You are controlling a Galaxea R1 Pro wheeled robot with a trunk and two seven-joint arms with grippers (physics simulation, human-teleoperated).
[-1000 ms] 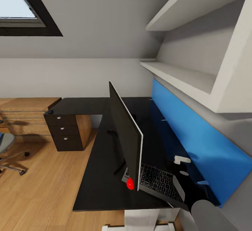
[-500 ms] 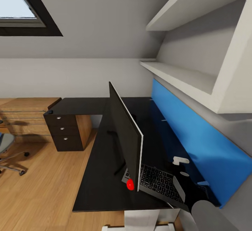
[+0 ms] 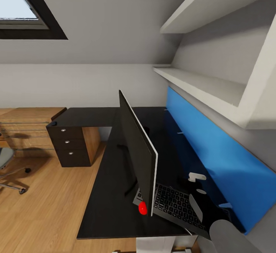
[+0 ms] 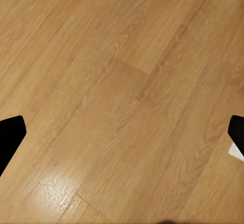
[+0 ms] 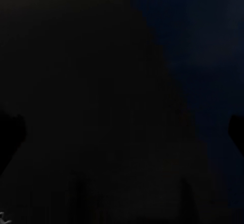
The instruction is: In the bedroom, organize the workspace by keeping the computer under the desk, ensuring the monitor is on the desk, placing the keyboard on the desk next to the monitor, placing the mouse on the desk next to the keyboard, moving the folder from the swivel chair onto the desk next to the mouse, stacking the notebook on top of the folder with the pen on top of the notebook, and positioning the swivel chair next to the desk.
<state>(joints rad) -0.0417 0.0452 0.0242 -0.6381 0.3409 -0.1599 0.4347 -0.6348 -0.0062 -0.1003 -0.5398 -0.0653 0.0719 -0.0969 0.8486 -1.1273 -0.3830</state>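
Head view: black tabletop (image 3: pixel 115 176) carries the monitor (image 3: pixel 136 149), edge-on and upright, with the keyboard (image 3: pixel 174 203) touching its base on the blue-panel side. Chair (image 3: pixel 7 168) stands well apart on the floor. Left tool (image 4: pixel 122 142) is spread wide, empty, over wooden floor (image 4: pixel 122 82). Right tool (image 5: pixel 122 127) is likewise spread, facing a dark surface.

The thin black widescreen monitor (image 3: pixel 137 153) stands edge-on, so its screen face can't be read, and it covers the left end of the slim black-keyed keyboard (image 3: pixel 177 203). At far left the grey swivel chair (image 3: pixel 8 168) is cut off by the frame edge. The right wrist view is near black; its fingertips barely show at the sides.
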